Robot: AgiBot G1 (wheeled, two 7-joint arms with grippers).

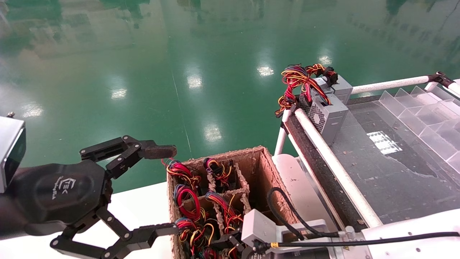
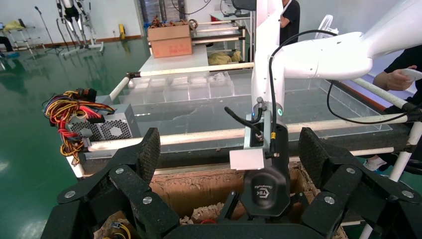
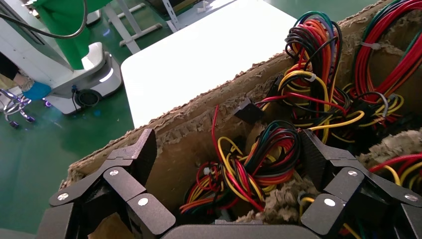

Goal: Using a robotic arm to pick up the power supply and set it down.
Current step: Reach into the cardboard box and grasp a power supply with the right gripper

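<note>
The right black gripper (image 3: 226,164) on its white tubular arm hangs spread wide over a cardboard divider box (image 1: 264,169), fingers empty around wire bundles (image 3: 263,159) in a near compartment. The left black gripper (image 1: 163,189), also wide open, holds nothing beside that box. Two grey vented power supplies sit at the conveyor's far corner.

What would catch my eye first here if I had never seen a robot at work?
Probably the cardboard box in the middle, its compartments stuffed with bright red, yellow and orange wire bundles. The right gripper hangs open just above those bundles, while the big black left gripper spreads open beside the box. Farther off, two grey vented power supplies with a wire tangle sit at the end of the conveyor table.
</note>
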